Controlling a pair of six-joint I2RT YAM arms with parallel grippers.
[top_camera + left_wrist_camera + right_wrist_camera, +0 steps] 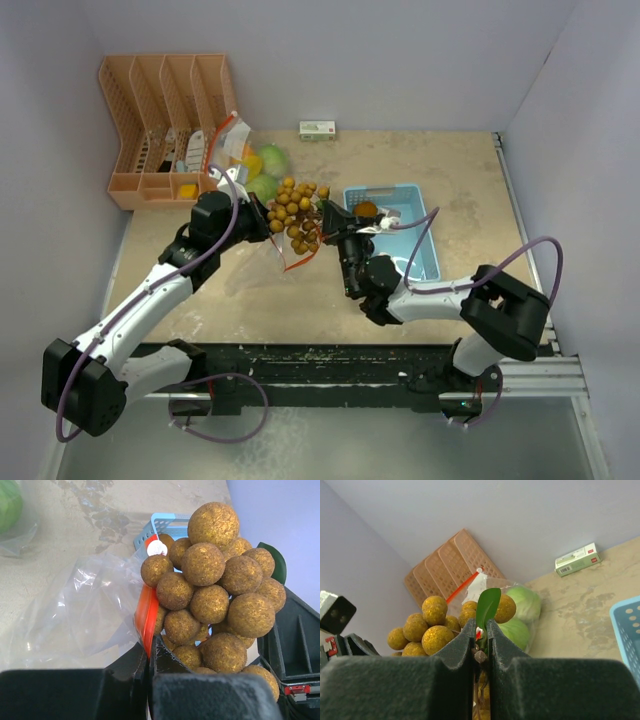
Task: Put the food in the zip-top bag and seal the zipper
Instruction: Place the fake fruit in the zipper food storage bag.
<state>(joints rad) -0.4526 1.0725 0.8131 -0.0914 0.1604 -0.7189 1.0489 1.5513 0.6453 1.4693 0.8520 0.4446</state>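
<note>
The bunch of small brown balls [296,215] hangs above the table by its stem and green leaf [487,605], which my right gripper [332,224] is shut on; the right wrist view shows the jaws [481,630] pinching the stem. My left gripper [260,222] is shut on the red zipper edge [145,614] of the clear zip-top bag [250,165], right beside the bunch [215,585]. Another bag at the back left holds green leafy pieces [270,162] and a yellow fruit [251,165]. An orange food piece [365,208] lies in the light blue tray [415,250].
An orange file organizer [165,125] stands at the back left against the wall. A small green-and-white box [317,130] lies by the back wall. The blue tray sits just right of both grippers. Walls close in on left, back and right.
</note>
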